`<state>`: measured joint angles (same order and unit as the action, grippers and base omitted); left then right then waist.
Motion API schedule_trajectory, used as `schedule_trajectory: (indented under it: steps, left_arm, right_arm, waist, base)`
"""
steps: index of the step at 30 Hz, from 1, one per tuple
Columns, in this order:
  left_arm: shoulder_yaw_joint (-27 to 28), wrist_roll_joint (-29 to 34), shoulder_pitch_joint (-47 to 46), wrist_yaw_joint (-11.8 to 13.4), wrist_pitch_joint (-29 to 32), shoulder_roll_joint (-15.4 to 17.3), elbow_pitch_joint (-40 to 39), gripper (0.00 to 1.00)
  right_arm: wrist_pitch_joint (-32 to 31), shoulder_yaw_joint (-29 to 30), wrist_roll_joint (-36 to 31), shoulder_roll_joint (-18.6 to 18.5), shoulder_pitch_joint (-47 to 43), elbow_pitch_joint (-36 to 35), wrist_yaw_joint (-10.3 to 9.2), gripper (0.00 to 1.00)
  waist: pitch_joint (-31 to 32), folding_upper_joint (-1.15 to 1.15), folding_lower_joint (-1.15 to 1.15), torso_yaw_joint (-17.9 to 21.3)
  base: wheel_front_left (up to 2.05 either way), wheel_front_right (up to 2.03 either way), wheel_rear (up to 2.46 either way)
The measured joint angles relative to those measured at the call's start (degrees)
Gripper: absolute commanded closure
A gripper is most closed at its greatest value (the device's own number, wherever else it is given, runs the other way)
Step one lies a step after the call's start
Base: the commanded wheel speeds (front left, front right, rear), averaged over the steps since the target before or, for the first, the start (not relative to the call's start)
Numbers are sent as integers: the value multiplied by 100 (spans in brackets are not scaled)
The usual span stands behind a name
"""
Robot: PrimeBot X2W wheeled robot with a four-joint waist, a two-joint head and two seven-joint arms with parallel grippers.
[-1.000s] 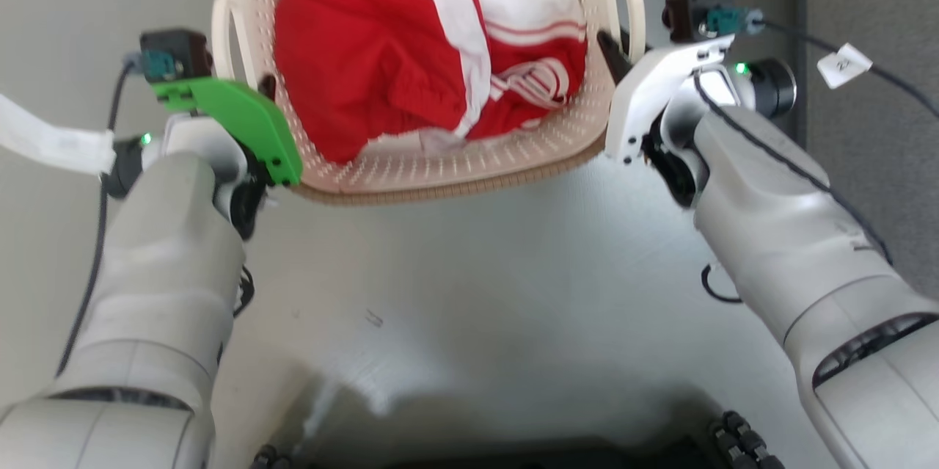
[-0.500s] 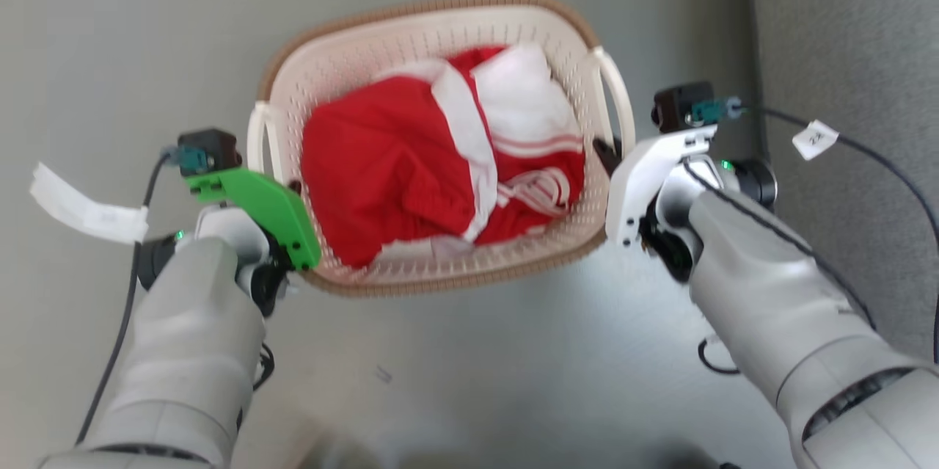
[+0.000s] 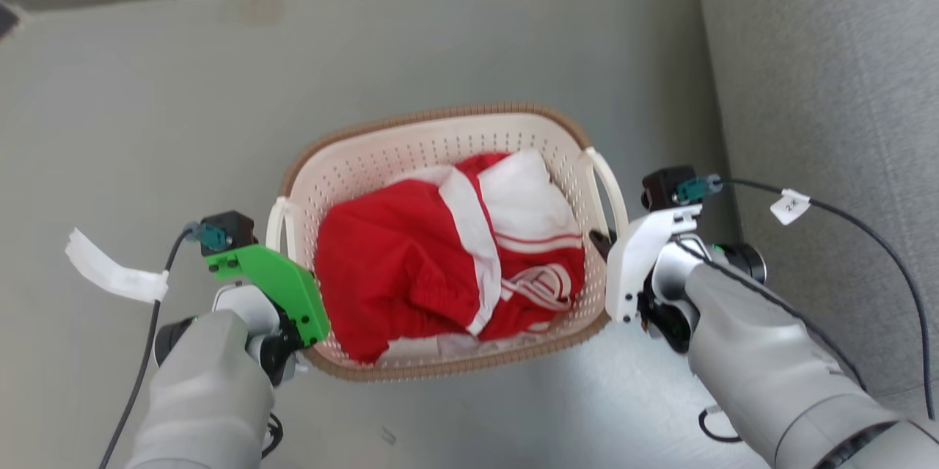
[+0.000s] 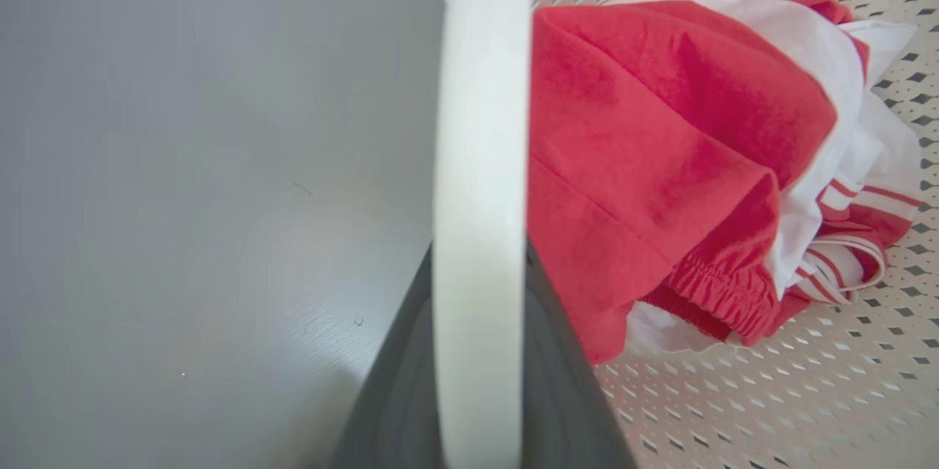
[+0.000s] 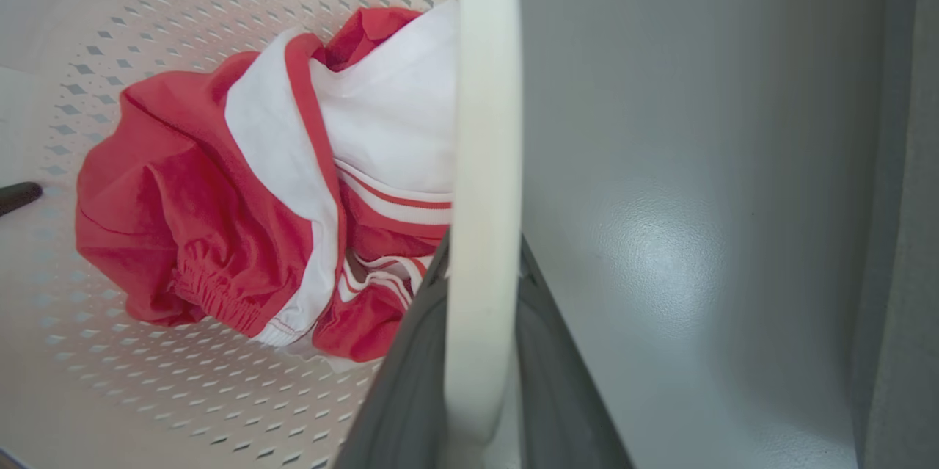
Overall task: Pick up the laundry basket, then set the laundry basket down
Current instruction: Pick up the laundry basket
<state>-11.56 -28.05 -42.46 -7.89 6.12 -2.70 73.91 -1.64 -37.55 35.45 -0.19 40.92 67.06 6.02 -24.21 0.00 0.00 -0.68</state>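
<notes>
Over the grey floor (image 3: pixel 147 124) beside the sofa (image 3: pixel 829 87), the laundry basket (image 3: pixel 440 117) of red clothes (image 3: pixel 396 278) is held between my arms, my left jaws and right jaws each clenched on one white side handle (image 4: pixel 480 124) to share its weight.

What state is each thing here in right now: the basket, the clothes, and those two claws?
basket: upright, gripped at both side handles; it is off the floor.
clothes: red and white, crumpled inside the basket.
left gripper: shut on the basket's left handle.
right gripper: shut on the basket's right handle.
</notes>
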Motion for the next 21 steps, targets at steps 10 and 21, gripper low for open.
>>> schedule_trajectory:
  steps: [10, 21]
  left_arm:
    - [-4, -54, 355, 0, 283, -4, 14, 100]
    - [-93, -200, 868, 1, 454, -3, 23, 100]
  right_arm:
    - [-231, -143, 250, 7, -430, -11, 19, 100]
    - [-398, -326, 421, 10, -887, -65, 20, 100]
  waist:
    - [627, 0, 0, 20]
    - [1206, 0, 0, 24]
  base:
    - [0, 0, 0]
    - [0, 0, 0]
